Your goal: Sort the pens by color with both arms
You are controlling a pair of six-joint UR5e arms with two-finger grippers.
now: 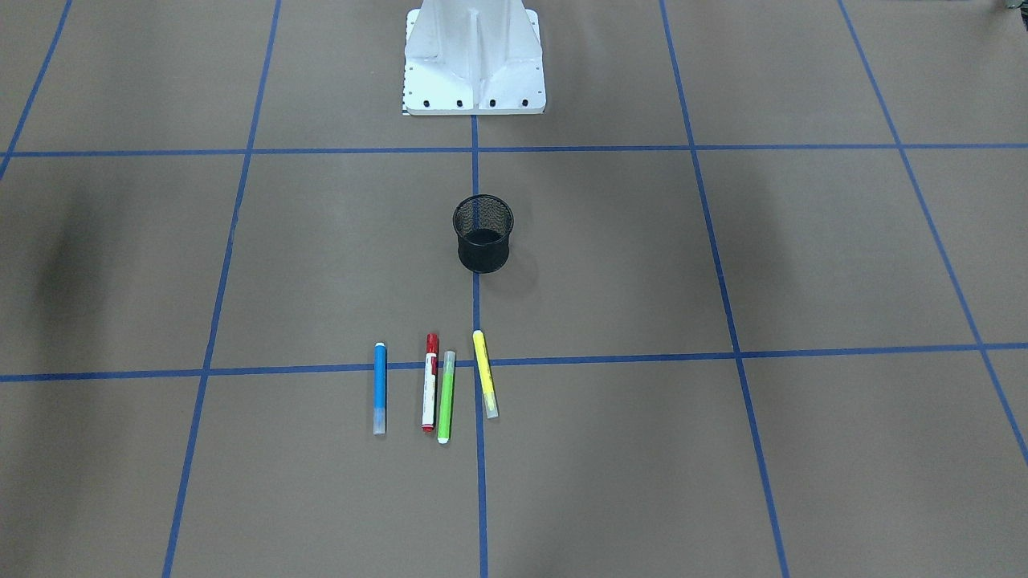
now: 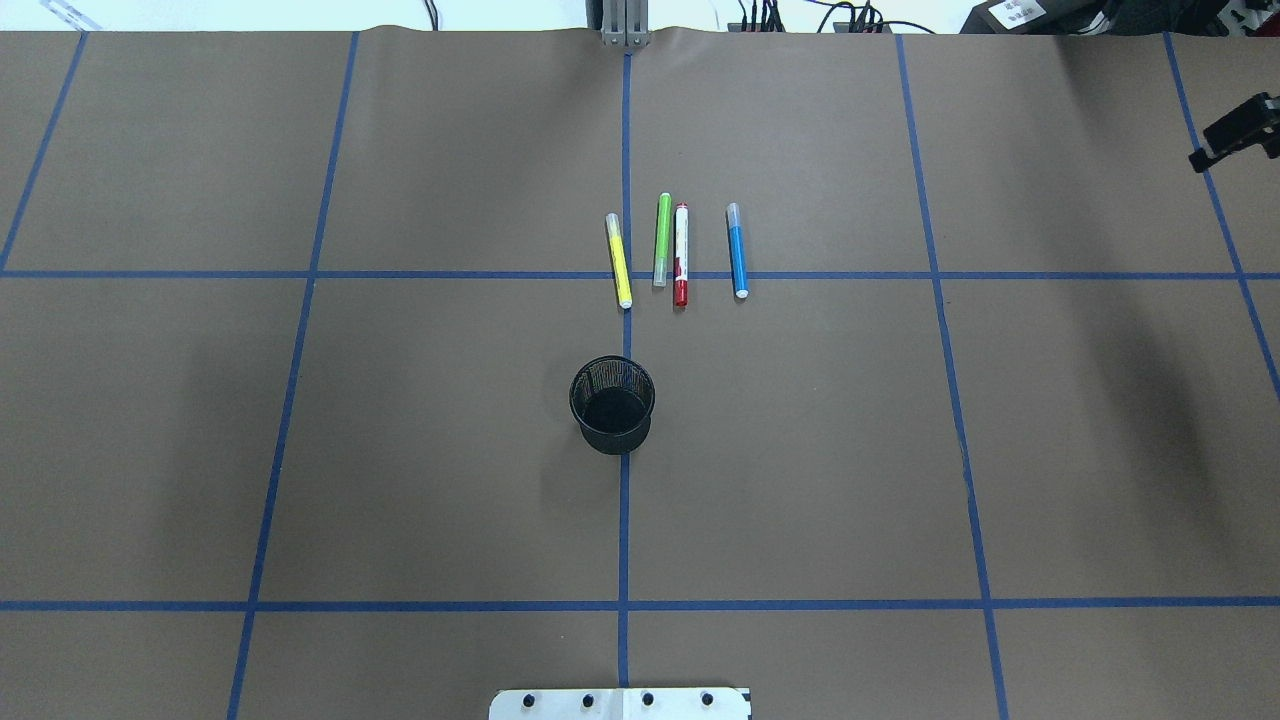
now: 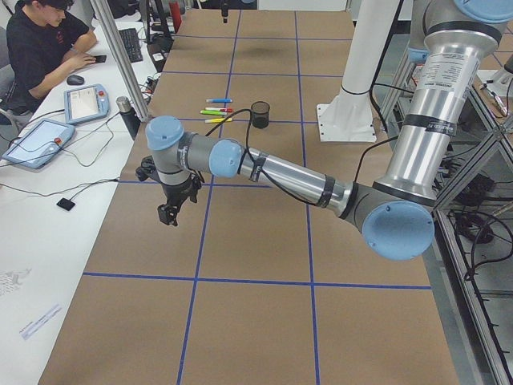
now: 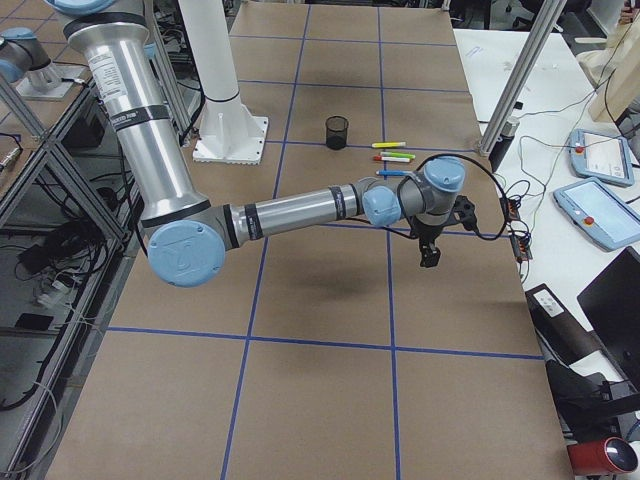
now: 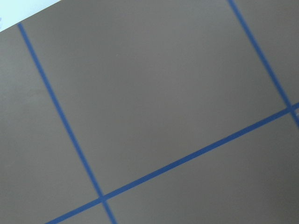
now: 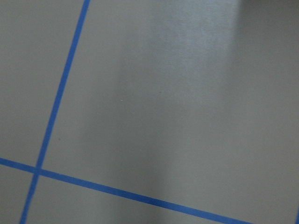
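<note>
Four pens lie flat in a row on the brown paper-covered desk (image 1: 723, 482). They lie across one blue tape line (image 1: 803, 352), on the side of the black mesh cup (image 1: 483, 233) that is away from the white base pedestal (image 1: 474, 64). In the front-facing view, from left to right, they are the slim blue pen (image 1: 380, 385), the white pen with red cap (image 1: 430, 384), the lime green pen (image 1: 446, 397) and the yellow pen (image 1: 484, 373). The white and the green one lie very close side by side — whether they touch I cannot tell. The blue and the yellow one lie a little apart on each side, and the yellow one is slightly tilted. The cup stands upright on the middle tape line, near the pens but not touching them.

The black two-finger left tool (image 3: 170, 210) hangs above the desk, pointing down, well apart from the pens. The black right tool (image 4: 430, 258) hangs the same way at the opposite end. Both tools are open. Both wrist views show only brown paper and tape lines, apart from a white surface in the top left corner of the left one.
</note>
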